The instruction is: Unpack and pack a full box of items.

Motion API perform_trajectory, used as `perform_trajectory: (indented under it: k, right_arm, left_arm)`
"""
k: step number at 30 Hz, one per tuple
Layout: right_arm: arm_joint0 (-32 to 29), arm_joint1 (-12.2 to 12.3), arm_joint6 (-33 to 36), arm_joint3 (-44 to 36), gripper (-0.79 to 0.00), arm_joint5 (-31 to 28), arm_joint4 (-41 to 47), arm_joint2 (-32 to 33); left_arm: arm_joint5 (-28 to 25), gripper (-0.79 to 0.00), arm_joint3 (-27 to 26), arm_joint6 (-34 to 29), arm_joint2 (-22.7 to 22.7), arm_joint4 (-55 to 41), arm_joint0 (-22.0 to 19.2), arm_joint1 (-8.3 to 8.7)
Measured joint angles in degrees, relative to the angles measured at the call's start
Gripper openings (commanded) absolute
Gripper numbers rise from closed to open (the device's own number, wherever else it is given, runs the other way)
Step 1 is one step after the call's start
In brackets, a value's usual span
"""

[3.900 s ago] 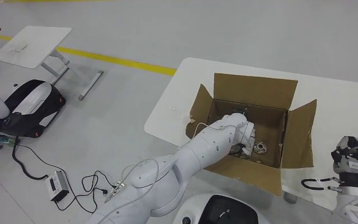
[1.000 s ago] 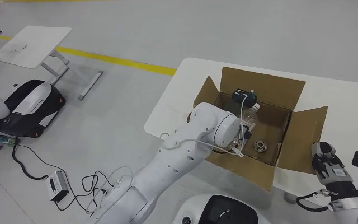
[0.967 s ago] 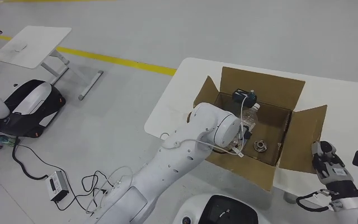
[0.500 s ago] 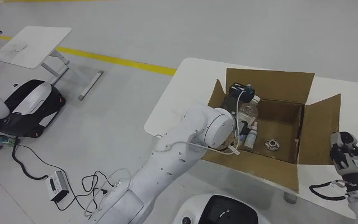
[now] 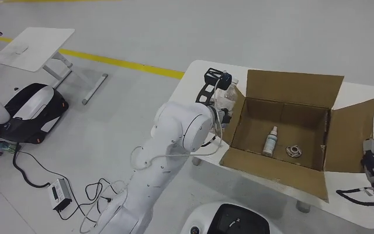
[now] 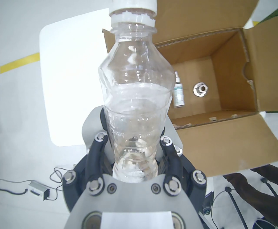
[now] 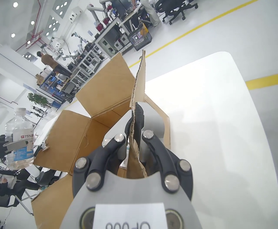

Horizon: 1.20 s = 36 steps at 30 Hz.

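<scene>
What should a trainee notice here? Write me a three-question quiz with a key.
1. True or false: the left tool holds the clear plastic bottle outside the cardboard box.
2. The right tool is shut on: A the box flap; B the bottle; C nothing.
3. How many items lie inside the box?
Key: 1 true. 2 A. 3 two, a small spray bottle and a metal flange.

Robotics lab, robot arms [image 7: 95, 13] on workbenches [image 7: 113, 29], yellow floor line [image 5: 117, 62]
</scene>
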Motion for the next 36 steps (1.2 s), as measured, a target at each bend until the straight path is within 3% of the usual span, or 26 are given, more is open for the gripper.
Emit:
perform_trajectory:
  k: [9,21,33,36]
  right_arm:
    - [-0.3,0.1,-0.6,0.6,-0.785,0.1,0.8,1.1]
    - [-0.3,0.3,0.1,0.9,-0.785,-0.4,1.0,2.2]
    - [-0.4,0.3,0.5,0.9,-0.785,-0.4,1.2,2.0]
    - [-0.4,0.3,0.5,0.9,-0.785,-0.4,1.2,2.0]
  left_arm:
    - [-2.8,-0.785,5.7,0.0,-0.9,10.5,3.9,1.67]
    - [-5.2,-0.785,19.2,0.0,3.3,15.0,4.5,1.01]
    - [-5.2,-0.785,19.4,0.0,3.4,15.0,4.5,0.99]
    - [-5.5,-0.785,21.0,3.4,3.9,14.6,5.2,0.87]
